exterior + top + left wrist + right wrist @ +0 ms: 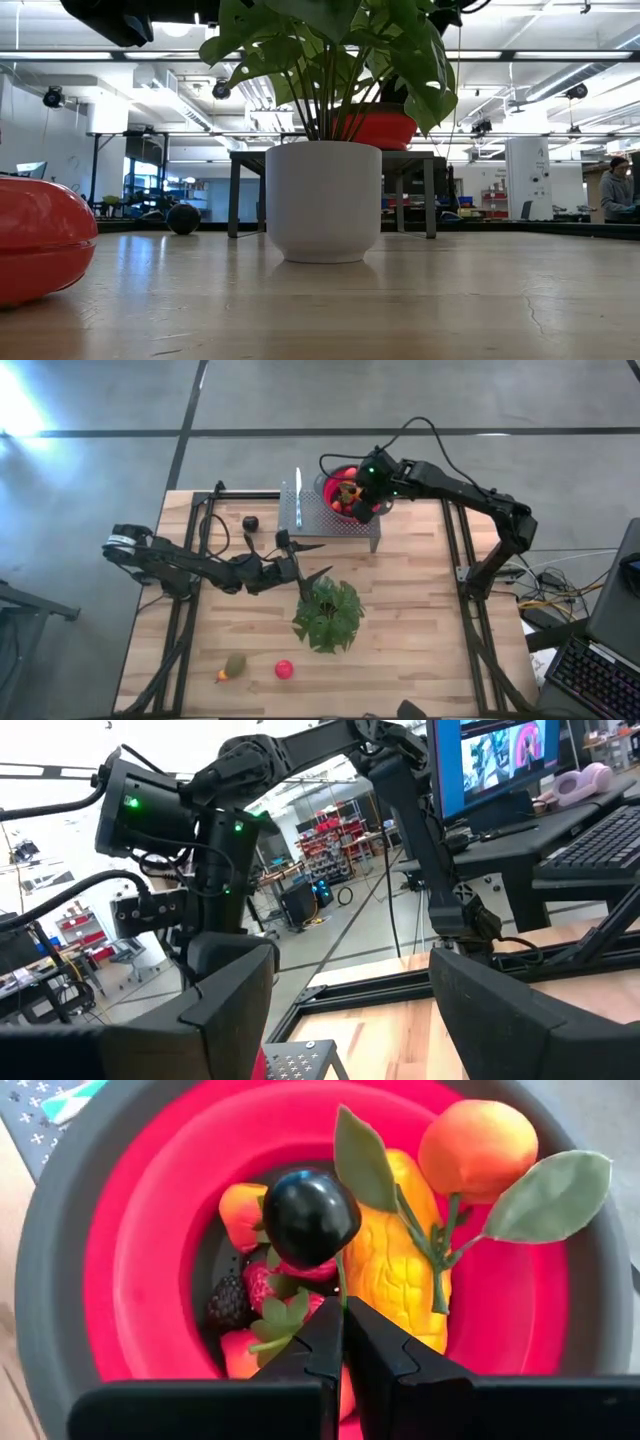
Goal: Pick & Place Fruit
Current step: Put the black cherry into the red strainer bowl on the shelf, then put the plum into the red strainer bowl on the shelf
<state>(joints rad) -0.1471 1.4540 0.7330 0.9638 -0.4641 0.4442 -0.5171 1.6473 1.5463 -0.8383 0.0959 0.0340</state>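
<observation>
A red bowl (pixel 150 1210) stands on a perforated metal stand (pixel 330 518) at the table's far side. In it lie several fruits: a yellow oblong fruit (pixel 395 1270), an orange with leaves (pixel 478 1148), a blackberry and strawberries. My right gripper (pixel 343 1320) hangs shut just above them, pointing down into the bowl (pixel 345 488). On the table lie a dark round fruit (pixel 250 522), an olive-green fruit (pixel 234 665) and a red fruit (pixel 285 669). My left gripper (pixel 312 560) hovers open and empty over the table's middle. My right gripper's shut fingertips hold a dark cherry by its thin green stem (pixel 341 1285) above the fruit in the bowl.
A leafy plant (pixel 328 615) in a white pot (pixel 323 200) stands near the table's middle, close to my left gripper. A knife lies on the stand's left part. Bare wood lies at the table's right and near sides.
</observation>
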